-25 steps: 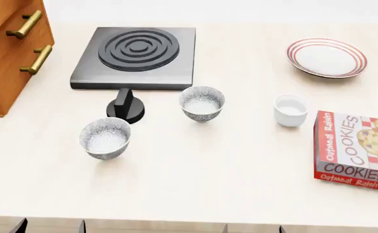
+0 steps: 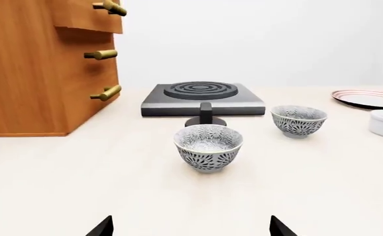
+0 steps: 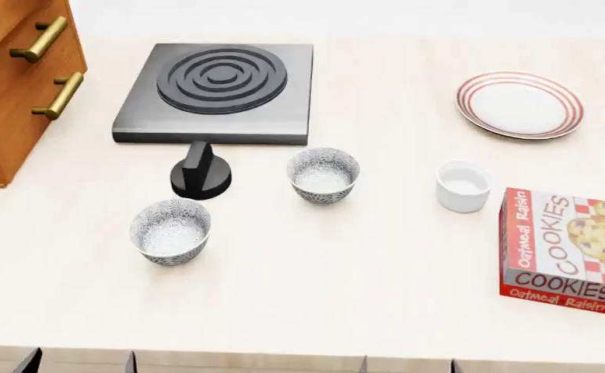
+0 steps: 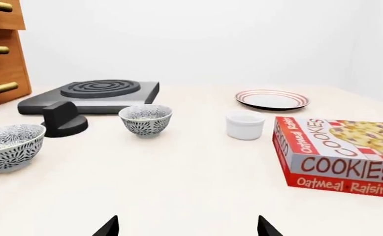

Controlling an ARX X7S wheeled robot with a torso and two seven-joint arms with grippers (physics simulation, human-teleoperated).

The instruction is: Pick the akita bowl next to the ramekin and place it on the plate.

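Tools: left tool [image 2: 190, 228] and right tool [image 4: 187, 227] each show only two dark fingertips at the edge of their wrist views, set wide apart with nothing between them; both arms' fingertips just show at the bottom edge of the head view.
Bench: pale bench [image 3: 313, 272] carries everything, with free room around the bowls.
Plate: plate [image 3: 519, 105] with red rings lies at the far right, well apart from the bowls, beyond the ramekin.
Akita bowl: akita bowl [image 3: 323, 175] beside the ramekin stands upright in front of the hob [image 3: 219, 92], near the black knob [image 3: 200, 172]; a second bowl [image 3: 169, 231] sits nearer the robot and to the left.
Ramekin: ramekin [image 3: 463, 186] stands between that bowl and the cookie box [image 3: 567, 250], touching neither.
Handling: probably stiff, glazed, light and breakable; smooth wall likely slippery, narrow foot could tip.
Hold: best judged a rim pinch, one finger inside, one outside.
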